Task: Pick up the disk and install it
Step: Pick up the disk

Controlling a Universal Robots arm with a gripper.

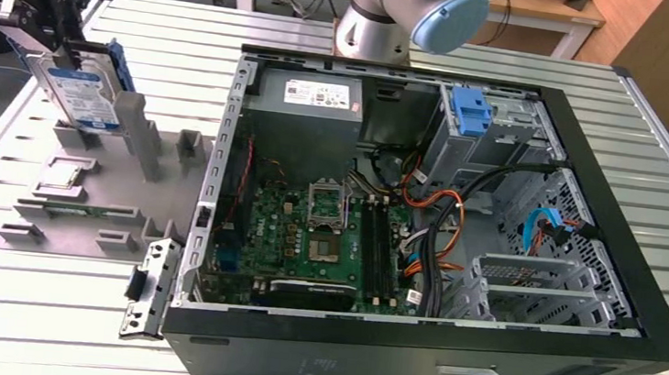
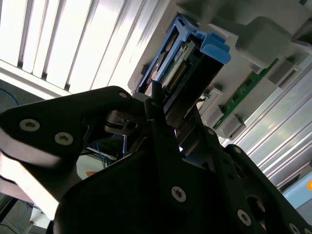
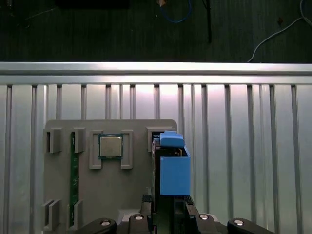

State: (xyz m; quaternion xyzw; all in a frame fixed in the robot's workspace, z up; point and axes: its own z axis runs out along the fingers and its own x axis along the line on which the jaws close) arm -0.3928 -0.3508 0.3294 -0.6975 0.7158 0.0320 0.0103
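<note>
Gripper (image 1: pixel 63 49) is clamped on the upper end of the disk (image 1: pixel 77 94), its jaws drawn in narrow against the drive. The disk hangs upright, label facing the room and blue carrier along its edges, at the exterior view's left, over the far end of the grey parts holder (image 1: pixel 86 210). Its lower edge sits level with the holder's upright posts, and I cannot tell whether it is clear of the slot. The holder lies on the slatted metal table (image 1: pixel 4 303), just beside the open computer case (image 1: pixel 618 298). In the first wrist view a processor chip (image 3: pixel 110 145) and a green memory stick (image 3: pixel 74 180) rest in the holder's other pockets. In the case, a blue bracket (image 1: pixel 471 110) stands at the far right, well apart from the disk.
</note>
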